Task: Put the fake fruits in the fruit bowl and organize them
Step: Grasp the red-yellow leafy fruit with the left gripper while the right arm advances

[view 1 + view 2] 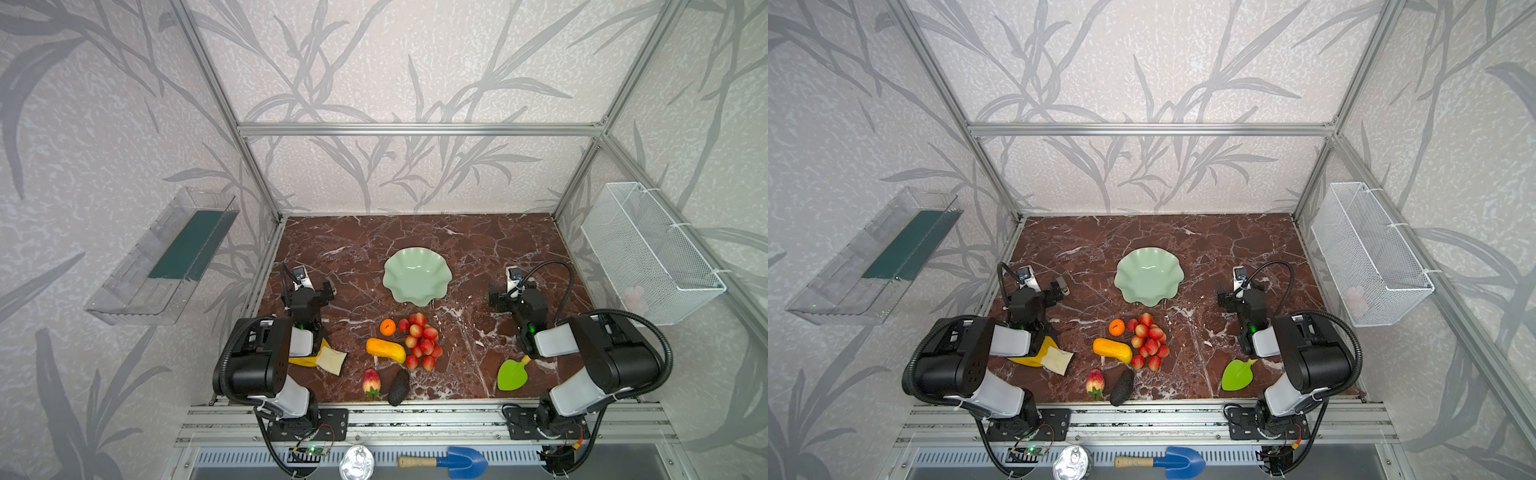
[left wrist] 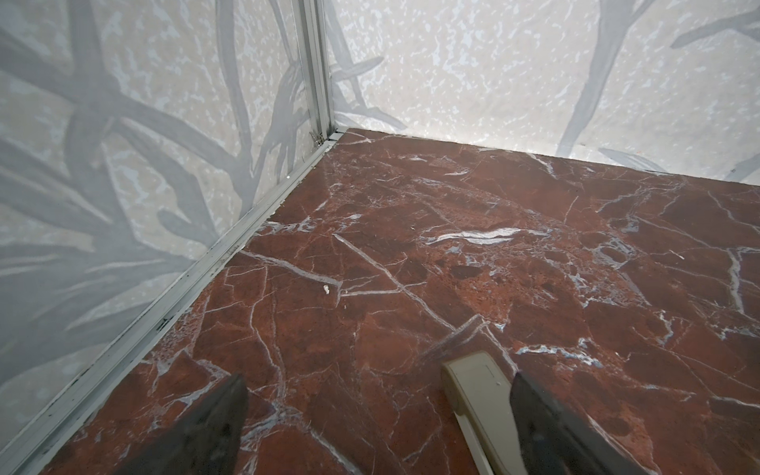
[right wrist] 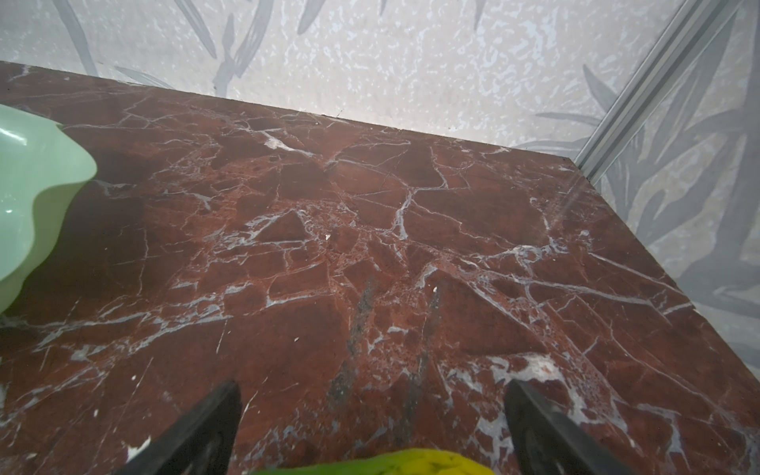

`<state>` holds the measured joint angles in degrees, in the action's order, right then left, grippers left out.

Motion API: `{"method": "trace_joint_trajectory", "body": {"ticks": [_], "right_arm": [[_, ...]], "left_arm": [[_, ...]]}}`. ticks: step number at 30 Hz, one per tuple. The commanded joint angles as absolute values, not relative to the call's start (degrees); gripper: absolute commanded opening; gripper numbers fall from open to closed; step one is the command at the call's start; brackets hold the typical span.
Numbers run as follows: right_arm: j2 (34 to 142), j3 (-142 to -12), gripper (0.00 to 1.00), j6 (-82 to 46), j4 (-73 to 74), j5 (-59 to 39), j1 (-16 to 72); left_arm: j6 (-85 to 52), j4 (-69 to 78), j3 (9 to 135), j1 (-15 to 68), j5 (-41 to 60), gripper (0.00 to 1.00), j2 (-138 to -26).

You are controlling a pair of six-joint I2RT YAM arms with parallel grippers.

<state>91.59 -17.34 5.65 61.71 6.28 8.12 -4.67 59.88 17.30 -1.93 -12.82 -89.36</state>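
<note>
A: Status?
B: Bowl (image 1: 417,274) empty, mid-tabletop (image 1: 478,241). Orange (image 1: 387,327), berries (image 1: 422,340), yellow fruit (image 1: 385,350), strawberry (image 1: 371,381) and avocado (image 1: 399,386) are grouped in front of it. None touches it. Left claw (image 2: 376,382) and right claw (image 3: 372,386) are both spread wide and hold nothing, one to each side of the group.
A: First pick?
B: My call is the orange, near the bowl. Straddle it squarely and close gently, since it will likely roll. Release low, as the glossy dish may skid. Leave the bulky berries for last. Keep off the scoop (image 1: 513,374) and pouch (image 1: 328,359).
A: Surroundings?
B: Red-brown marbled tabletop with white veins, looks slick. Leaf-print walls (image 1: 415,62) on three sides, aluminium frame (image 1: 415,129).
</note>
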Motion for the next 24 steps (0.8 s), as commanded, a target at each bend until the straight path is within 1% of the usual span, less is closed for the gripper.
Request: {"method": "trace_joint_trajectory", "body": {"ticks": [1,3,5,6,7,8,9,10,11,12,13,14,16,17,19,21,24], "right_arm": [[90.96,-20.26,0.99,5.23,58.93,8.11,8.12],[88.22,-18.31,0.99,5.16,60.34,11.57,8.95],[81.19,-19.24,0.99,5.76,53.11,13.35,9.85],[77.21,-21.75,0.99,5.58,45.38,15.08,10.48],[73.6,-25.27,0.99,2.18,35.85,16.4,10.65],[71.29,-28.64,0.99,-1.21,29.58,15.86,10.59],[69.75,-31.96,0.99,-5.28,24.62,13.96,10.48],[69.01,-34.82,0.99,-9.75,21.31,11.79,10.25],[68.55,-37.02,0.99,-15.29,16.74,9.17,9.97],[68.34,-38.92,0.99,-16.35,13.98,1.85,8.87],[68.53,-39.36,0.99,-15.55,13.57,-3.15,8.43],[68.64,-38.64,0.99,-15.97,14.51,-4.76,8.29],[68.4,-37.92,0.99,-18.81,14.27,-7.66,8.22],[68.23,-38.08,1.0,-19.09,13.2,-9.81,8.34],[67.49,-39.46,1.0,-20.31,7.73,-10.24,9.73],[66.61,-40.24,1.0,-19.49,3.16,-8.36,12.34],[65.84,-41.77,1.0,-16.38,-3.2,-3.75,16.82]], "left_arm": [[-3.87,58.94,18.84,-1.82,-12.59,0.99,-89.22],[-3.41,62.83,15.68,-1.09,-13.85,0.99,-86.57],[-2.37,62.7,13.3,0.61,-17.04,0.99,-80.71],[-1.3,59.69,13.43,2.51,-20.79,0.99,-76.9],[-0.8,53.09,15.26,4.89,-25.64,0.99,-72.4],[-3.32,44.09,18.03,6.03,-28.32,0.99,-68.57],[-8.44,32.82,21.57,6.31,-27.9,0.99,-64.52],[-13.94,23.66,24.83,6.26,-25.38,0.99,-61.02],[-17.92,20.4,26.1,6.23,-22.86,0.99,-58.85],[-24.01,19.85,26.0,6.32,-21.43,0.99,-56.51],[-30.35,20.28,24.96,6.31,-20.21,0.99,-54.17],[-33.2,20.84,23.6,6.08,-16.38,0.99,-52.02],[-33.01,22.65,21.02,6.14,-4.39,0.99,-46.82],[-33.82,18.25,21.72,6.08,-1.41,0.96,-44.48],[-34.68,1.75,25.99,6.39,3.47,0.85,-40.08],[-34.54,-13.96,30.32,6.68,6.31,0.82,-38.37],[-34.01,-36.22,37.0,7.48,10.68,0.79,-38.67]]}}
